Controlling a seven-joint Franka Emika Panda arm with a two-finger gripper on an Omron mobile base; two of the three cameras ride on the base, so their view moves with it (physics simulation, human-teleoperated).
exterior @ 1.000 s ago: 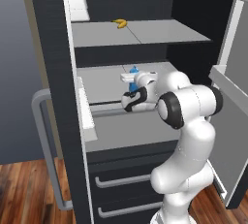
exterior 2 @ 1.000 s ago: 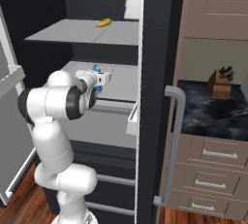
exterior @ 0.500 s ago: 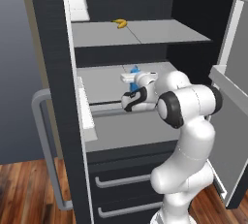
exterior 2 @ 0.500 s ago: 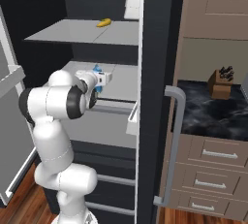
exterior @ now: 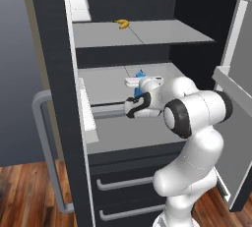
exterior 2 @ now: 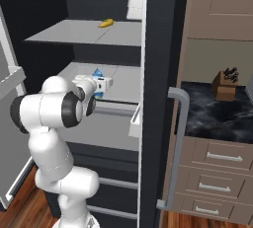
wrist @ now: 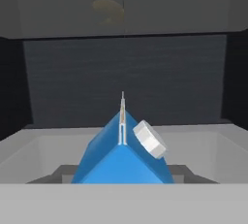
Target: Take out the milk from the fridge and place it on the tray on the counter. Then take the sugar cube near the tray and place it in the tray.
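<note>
- Lifting the milk [wrist: 121,157] off the middle shelf of the fridge [exterior: 54,73] looks like the step in hand; the gripper [exterior: 141,84] reaches in around it.
- The jaws seem pressed against the carton's sides, though no view shows the contact itself.
- Raising it a little, then drawing it straight toward the near edge, should keep it upright.
- The hand view shows the gabled top and white cap; the base views show a banana [exterior: 122,23] on the shelf above.
- The right base view shows the counter [exterior 2: 217,116] to the right.

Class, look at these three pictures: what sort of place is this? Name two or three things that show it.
Most likely a kitchen: an open fridge with grey shelves holding a banana and blue milk, beside a black marble counter with a knife block.
</note>
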